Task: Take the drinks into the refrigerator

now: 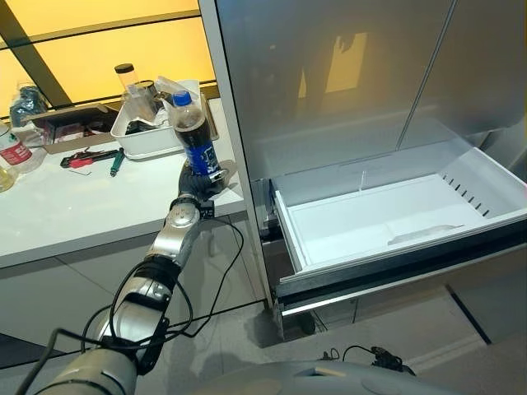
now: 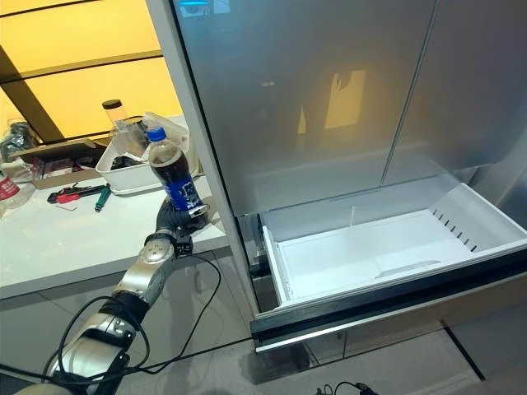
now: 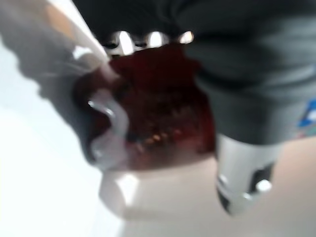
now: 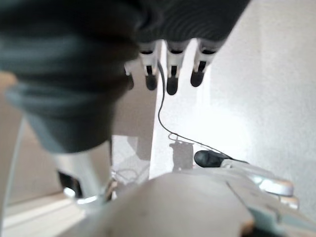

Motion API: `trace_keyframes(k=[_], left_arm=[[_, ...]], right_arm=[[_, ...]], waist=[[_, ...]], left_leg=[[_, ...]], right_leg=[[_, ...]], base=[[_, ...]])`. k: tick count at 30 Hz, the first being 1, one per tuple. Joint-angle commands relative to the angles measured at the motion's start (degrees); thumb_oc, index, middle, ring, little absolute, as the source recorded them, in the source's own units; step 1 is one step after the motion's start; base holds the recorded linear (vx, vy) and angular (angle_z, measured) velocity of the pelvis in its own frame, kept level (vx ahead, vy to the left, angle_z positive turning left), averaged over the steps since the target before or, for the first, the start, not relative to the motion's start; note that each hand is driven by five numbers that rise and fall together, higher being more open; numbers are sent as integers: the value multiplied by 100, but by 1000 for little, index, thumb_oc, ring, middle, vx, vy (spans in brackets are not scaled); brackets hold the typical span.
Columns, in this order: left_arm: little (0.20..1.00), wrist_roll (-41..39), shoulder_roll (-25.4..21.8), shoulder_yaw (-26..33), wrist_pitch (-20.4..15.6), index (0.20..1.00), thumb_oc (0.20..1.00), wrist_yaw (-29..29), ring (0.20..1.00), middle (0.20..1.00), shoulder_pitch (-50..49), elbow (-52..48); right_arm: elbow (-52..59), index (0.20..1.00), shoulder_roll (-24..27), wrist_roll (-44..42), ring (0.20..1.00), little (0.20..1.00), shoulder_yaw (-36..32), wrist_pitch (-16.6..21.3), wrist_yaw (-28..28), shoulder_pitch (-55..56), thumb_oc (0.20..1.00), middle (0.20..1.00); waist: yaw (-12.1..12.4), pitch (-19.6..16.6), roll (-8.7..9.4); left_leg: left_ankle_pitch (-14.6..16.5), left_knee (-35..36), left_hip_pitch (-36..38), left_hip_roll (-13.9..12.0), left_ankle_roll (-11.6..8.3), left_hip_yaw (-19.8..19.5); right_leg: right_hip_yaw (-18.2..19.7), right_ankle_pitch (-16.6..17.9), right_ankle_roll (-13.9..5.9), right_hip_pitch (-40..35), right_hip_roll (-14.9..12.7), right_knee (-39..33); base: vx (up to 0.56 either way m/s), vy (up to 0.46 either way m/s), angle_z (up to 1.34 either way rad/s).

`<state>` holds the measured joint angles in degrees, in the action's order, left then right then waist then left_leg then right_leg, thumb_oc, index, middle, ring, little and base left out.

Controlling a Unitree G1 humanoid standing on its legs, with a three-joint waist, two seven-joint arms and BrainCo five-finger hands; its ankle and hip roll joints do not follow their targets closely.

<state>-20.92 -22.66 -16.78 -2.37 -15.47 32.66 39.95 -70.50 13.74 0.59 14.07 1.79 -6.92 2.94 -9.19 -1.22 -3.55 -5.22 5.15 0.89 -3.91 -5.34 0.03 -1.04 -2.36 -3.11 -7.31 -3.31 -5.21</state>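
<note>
Left hand is open round a cola bottle, upright above the worktop edge; grasping is under way, and next it must swing right and lower into the open drawer; right hand hangs slack, empty.

A dark ribbed cover is wrapping the wrist of the left hand, silver-grey segments are gleaming along its arm; silver, dark-tipped fingers are showing on the right hand.

The right hand hangs with its dark-tipped fingers straight and relaxed, holding nothing, above the pale floor.
</note>
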Motion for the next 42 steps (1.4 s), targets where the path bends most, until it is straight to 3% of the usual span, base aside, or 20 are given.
trace_keyframes(k=[1,4,8,15,22,28,36,41,42], left_arm=[[200,64,-21,210,-316,200,200,171,200,200,963,215],[200,13,23,267,-387,200,200,203,200,200,802,48],[200,-65,313,379,-567,200,200,373,200,200,-63,-1053],[200,-253,387,581,-645,200,200,819,200,200,-1188,-2299],[200,-730,330,989,-720,200,200,1368,200,200,-2562,-3586],[200,-1263,284,1147,-763,200,200,1897,200,200,-3617,-4654],[200,-1539,266,1201,-788,200,200,2116,200,200,-4159,-5248],[200,-1480,312,1195,-812,200,200,2076,200,200,-4185,-5231],[200,-1422,346,1228,-817,200,200,2061,200,200,-4190,-5196]], right_arm=[[-125,1000,78,-164,1000,1000,21,73,-49,-157,1000,1000],[-176,1000,70,-192,1000,1000,-75,79,-58,-124,1000,1000],[-434,1000,86,-391,1000,1000,-480,80,-66,-145,1000,1000],[-562,1000,165,-976,1000,1000,-1173,137,-79,-158,1000,1000],[-639,1000,288,-1857,1000,1000,-2041,282,-50,-105,1000,1000],[-560,1000,629,-3254,1000,1000,-3212,567,-85,-140,1000,1000],[1040,1000,748,-4218,1000,1000,-3932,1368,-455,-174,1000,1000],[2573,1000,718,-3878,1000,1000,-4106,1806,-927,-121,1000,1000],[3422,1000,692,-3485,1000,1000,-4091,1948,-1141,-111,1000,1000]], waist=[[-149,381,120],[-160,389,107],[-114,394,97],[11,377,136],[173,377,175],[281,366,182],[260,332,185],[218,285,160],[194,258,151]], left_leg=[[858,-15,426,413,439,225],[858,-15,425,414,439,239],[890,-15,470,433,445,196],[916,-15,492,434,448,144],[928,-15,496,430,463,108],[962,-15,508,442,493,79],[940,-15,504,455,522,137],[974,-15,552,456,542,177],[987,-15,568,457,549,193]], right_leg=[[28,342,-253,416,-61,23],[43,350,-255,420,-65,22],[38,311,-239,358,-69,21],[-11,285,-237,313,-82,21],[-32,270,-235,296,-90,21],[-48,257,-249,280,-99,21],[44,318,-257,323,-100,21],[95,309,-260,304,-97,21],[114,306,-252,294,-96,21]], base=[[-21,4,-11],[1,2,-10],[16,7,-4],[1,0,1],[-13,6,2],[-8,4,1],[-9,5,0],[13,15,-4],[17,11,-10]])
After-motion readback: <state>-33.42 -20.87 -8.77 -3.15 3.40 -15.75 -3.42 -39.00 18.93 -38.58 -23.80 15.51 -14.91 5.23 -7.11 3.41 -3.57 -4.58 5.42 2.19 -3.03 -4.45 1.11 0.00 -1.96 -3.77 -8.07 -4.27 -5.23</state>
